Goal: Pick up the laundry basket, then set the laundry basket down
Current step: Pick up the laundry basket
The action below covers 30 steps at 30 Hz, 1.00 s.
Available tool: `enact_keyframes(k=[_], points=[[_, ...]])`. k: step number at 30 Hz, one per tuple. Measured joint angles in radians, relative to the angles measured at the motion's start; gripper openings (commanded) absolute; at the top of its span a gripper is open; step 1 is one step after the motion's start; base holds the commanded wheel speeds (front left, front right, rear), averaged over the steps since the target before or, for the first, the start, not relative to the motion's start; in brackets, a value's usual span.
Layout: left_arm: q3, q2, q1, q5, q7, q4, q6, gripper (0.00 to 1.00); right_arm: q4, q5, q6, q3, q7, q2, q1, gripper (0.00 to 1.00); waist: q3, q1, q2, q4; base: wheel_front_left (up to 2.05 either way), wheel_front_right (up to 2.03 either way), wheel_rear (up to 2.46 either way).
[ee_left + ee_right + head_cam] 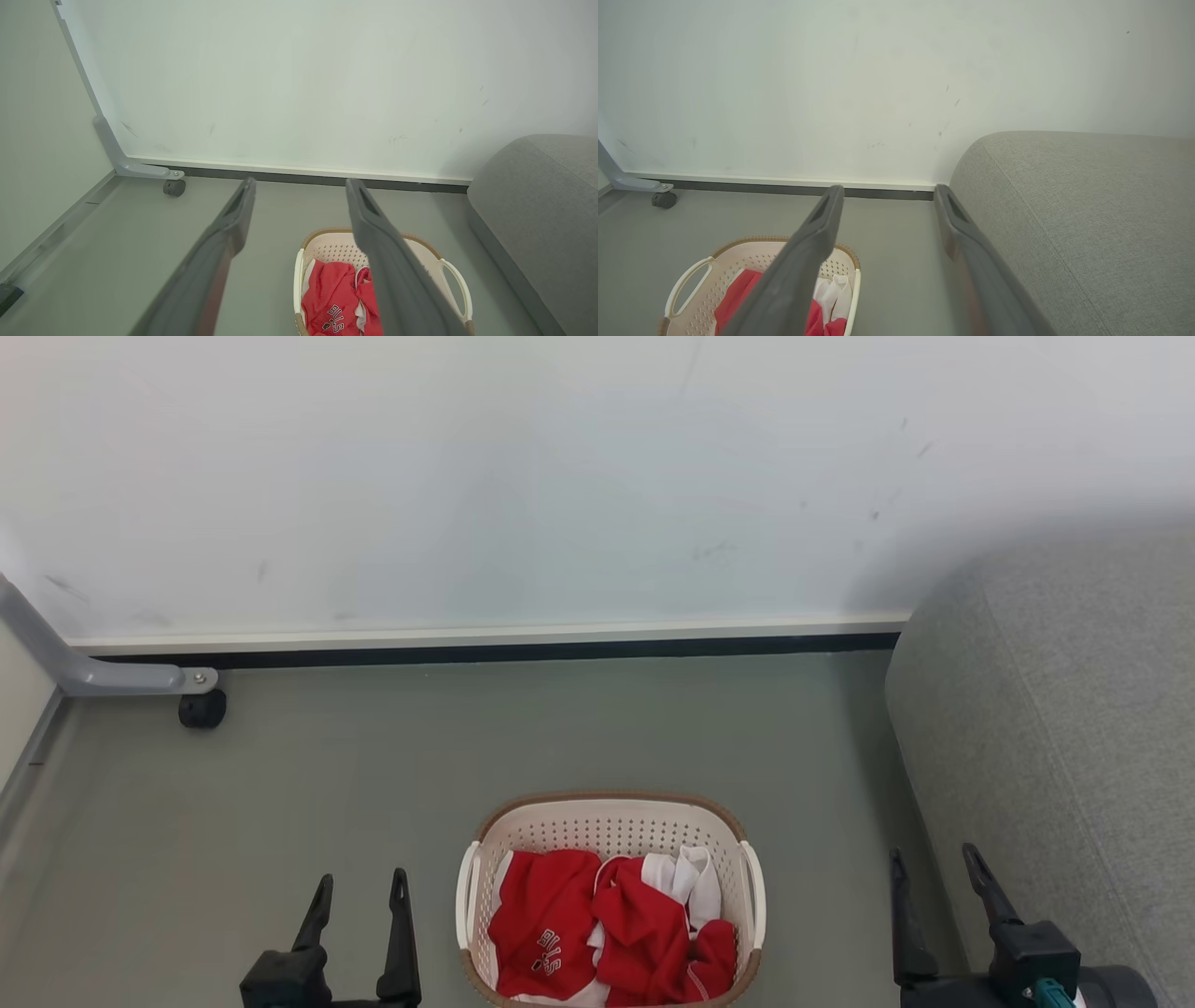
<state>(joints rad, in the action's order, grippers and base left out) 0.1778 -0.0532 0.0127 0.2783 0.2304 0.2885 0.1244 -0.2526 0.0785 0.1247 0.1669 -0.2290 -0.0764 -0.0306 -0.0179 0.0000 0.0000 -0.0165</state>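
**Grippers open and empty, laundry basket [611,826] on the floor between them**

Behind the laundry basket rises a pale wall [560,476], with a white and dark skirting line at its foot. The grey floor [373,756] bears the laundry basket, which stands upright on it. To the right of the basket and apart from it is a grey upholstered sofa [1055,709]. The basket is cream and perforated, with a brown rim and a white handle on each side. Nothing grips either handle.

The left gripper [362,877] is near the basket's left side without touching it. Its two dark fingers are spread wide, with nothing held between them. The right gripper [933,851] is farther off on the basket's right, between the basket and the sofa, its fingers also parted wide and holding nothing.

Inside the basket lies red clothing [560,915] with white lettering, and a white cloth [691,882] sits toward the right handle. Well off to the basket's left rear, by the wall, a small black caster [202,709] sits under a grey frame leg [93,672].
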Motion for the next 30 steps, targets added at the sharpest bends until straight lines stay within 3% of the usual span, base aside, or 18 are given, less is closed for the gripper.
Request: enact_keyframes(k=[30], points=[[0.019,0.001,0.093,-0.009,-0.009,-0.030,-0.002,1.00,0.038,-0.010,0.000,-0.006,0.014,-0.001,-0.080,1.00,-0.241,0.0003,0.0001,0.001,0.00,0.00,0.00]])
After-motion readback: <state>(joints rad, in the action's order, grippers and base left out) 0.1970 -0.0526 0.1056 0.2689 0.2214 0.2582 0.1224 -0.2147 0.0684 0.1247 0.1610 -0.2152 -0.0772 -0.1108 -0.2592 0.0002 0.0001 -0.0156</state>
